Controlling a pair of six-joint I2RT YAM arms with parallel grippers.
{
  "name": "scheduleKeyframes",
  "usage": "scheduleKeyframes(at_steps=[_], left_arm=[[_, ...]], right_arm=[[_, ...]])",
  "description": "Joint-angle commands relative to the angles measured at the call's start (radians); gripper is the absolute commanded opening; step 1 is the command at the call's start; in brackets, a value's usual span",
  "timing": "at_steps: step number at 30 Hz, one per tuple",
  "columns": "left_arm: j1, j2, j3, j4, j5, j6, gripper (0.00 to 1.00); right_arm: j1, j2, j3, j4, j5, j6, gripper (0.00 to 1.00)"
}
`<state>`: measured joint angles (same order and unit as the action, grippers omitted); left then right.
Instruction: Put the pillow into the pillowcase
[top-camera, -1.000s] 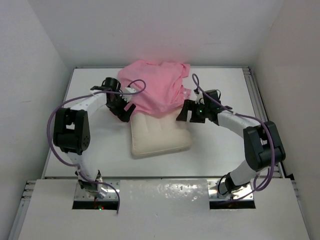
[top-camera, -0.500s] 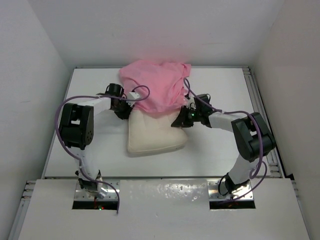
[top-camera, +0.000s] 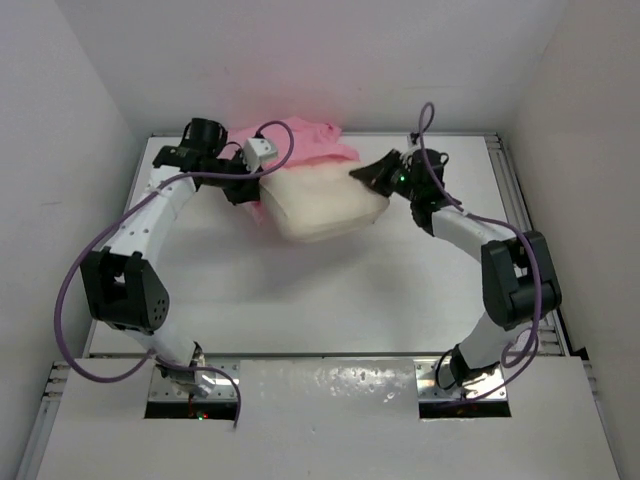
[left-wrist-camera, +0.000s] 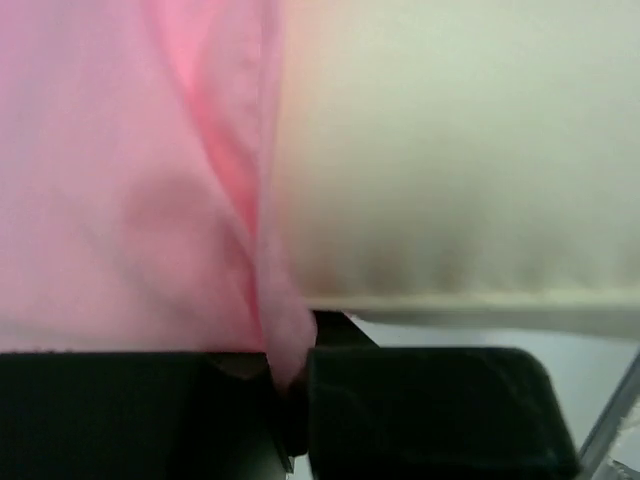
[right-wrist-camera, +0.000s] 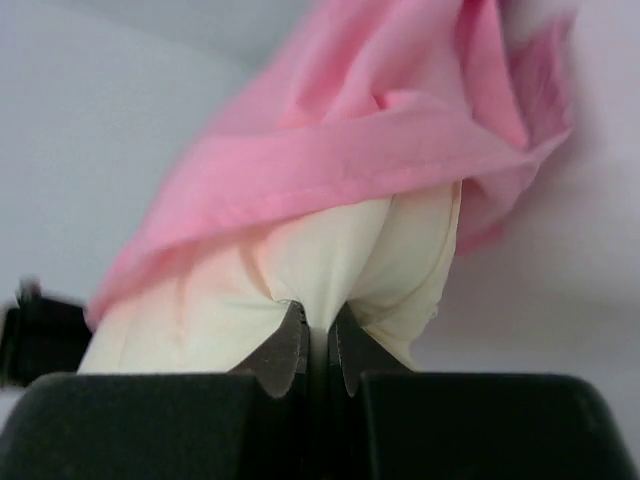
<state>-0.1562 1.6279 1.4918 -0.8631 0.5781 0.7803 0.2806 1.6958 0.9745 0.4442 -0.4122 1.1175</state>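
Observation:
The cream-white pillow (top-camera: 325, 205) is held up in the air over the far middle of the table, between both grippers, against the pink pillowcase (top-camera: 300, 140) bunched behind it. My left gripper (top-camera: 250, 188) is at the pillow's left end. In the left wrist view it (left-wrist-camera: 290, 380) is shut on a fold of the pillowcase (left-wrist-camera: 120, 200), with the pillow (left-wrist-camera: 450, 150) just to the right. My right gripper (top-camera: 362, 175) is at the pillow's right end. In the right wrist view it (right-wrist-camera: 318, 335) is shut on a pinch of the pillow (right-wrist-camera: 320, 260), and the pillowcase (right-wrist-camera: 350, 150) drapes over the top.
The white table (top-camera: 300, 290) is boxed in by white walls at the left, back and right. A metal rail (top-camera: 512, 210) runs along its right edge. A white cover plate (top-camera: 330, 410) spans the near edge above the arm bases.
Both grippers went from open to shut. Both arms then rose, lifting the pillow off the table and up against the pillowcase, which bunched smaller.

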Motion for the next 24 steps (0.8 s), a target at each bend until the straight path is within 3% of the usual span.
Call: scheduleKeyframes(at_steps=[1,7,14,17,21,24], left_arm=[[-0.052,-0.039,0.109,-0.2,0.296,0.059,0.0],[-0.072,0.023,0.315,-0.258,0.434,0.025,0.0],[-0.068,0.112,0.596,-0.255,0.704,-0.09,0.0],[-0.054,0.109,0.636,-0.217,0.819,-0.153,0.0],[-0.023,0.093,0.631,-0.016,0.975,-0.423,0.0],[-0.025,0.089,0.592,0.079,0.93,-0.478,0.0]], right_arm=[[0.006,-0.102,0.151,0.257,0.307,0.137,0.0],[0.071,-0.119,0.248,0.036,0.617,0.061,0.0],[0.141,-0.073,0.309,-0.159,0.783,-0.022,0.0],[0.144,-0.038,0.352,-0.257,0.863,-0.044,0.0],[0.157,0.005,0.449,-0.344,0.937,-0.111,0.0],[0.187,0.05,0.547,-0.392,0.943,-0.152,0.0]])
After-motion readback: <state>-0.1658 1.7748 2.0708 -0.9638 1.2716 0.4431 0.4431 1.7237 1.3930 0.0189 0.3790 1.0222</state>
